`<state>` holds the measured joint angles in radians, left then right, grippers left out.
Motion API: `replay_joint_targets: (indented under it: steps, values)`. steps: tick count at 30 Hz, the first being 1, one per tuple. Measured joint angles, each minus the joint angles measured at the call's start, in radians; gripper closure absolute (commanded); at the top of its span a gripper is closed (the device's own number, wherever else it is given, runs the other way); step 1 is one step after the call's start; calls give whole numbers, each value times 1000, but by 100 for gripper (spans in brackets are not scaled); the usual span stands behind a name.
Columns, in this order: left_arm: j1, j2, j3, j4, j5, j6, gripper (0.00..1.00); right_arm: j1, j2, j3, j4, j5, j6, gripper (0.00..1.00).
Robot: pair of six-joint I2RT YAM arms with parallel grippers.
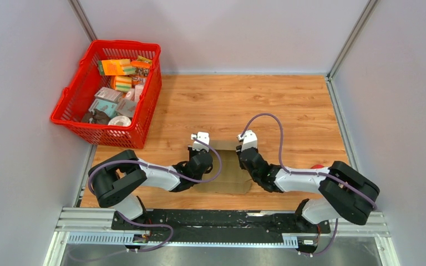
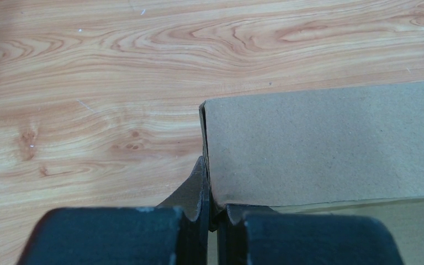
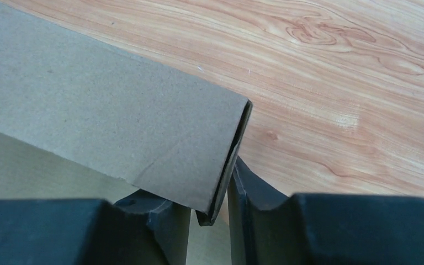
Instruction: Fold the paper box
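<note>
The paper box point(image 1: 228, 176) is plain brown cardboard lying flat on the wooden table between my two arms, with its far flap point(image 2: 320, 143) folded up. My left gripper point(image 1: 202, 152) holds that flap's left end. In the left wrist view its jaws point(image 2: 210, 194) are shut on the doubled cardboard edge. My right gripper point(image 1: 245, 151) is at the flap's right end point(image 3: 105, 110). In the right wrist view its jaws point(image 3: 210, 205) stand a little apart around the doubled edge, the right finger point(image 3: 248, 187) touching it and a gap on the left.
A red plastic mesh basket point(image 1: 116, 133) holding several colourful packets stands at the back left. Something small and red point(image 1: 316, 165) shows beside the right arm's elbow. Grey walls enclose the table on three sides.
</note>
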<state>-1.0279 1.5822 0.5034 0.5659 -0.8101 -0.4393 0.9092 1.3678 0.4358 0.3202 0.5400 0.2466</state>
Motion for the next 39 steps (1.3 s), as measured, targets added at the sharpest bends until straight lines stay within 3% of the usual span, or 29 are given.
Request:
replay_joint_targets:
  steps: [5,10,16,22,23,26,29,35,39]
  values:
    - [2,0,-2,-10,-20,1,100,25,92,59,2,109,35,100]
    - [8,0,-6,-18,-45,0,100,50,211,175,-59,253,166,100]
    - [16,0,-11,-23,-64,-1,100,95,347,353,-291,433,420,99]
    - [16,0,-12,-21,-67,-2,100,97,315,321,-295,398,416,63]
    - [15,0,-13,-17,-64,-3,100,97,289,289,-294,364,396,43]
    - [5,0,-13,-2,-44,-3,100,95,173,193,-320,266,343,26]
    - [0,0,-13,1,-33,-3,100,95,44,146,-370,189,307,18]
    - [0,0,-13,3,-23,-3,100,83,-259,86,-470,0,262,13]
    - [0,0,-13,3,-20,-3,100,-27,-435,82,-505,-175,268,13]
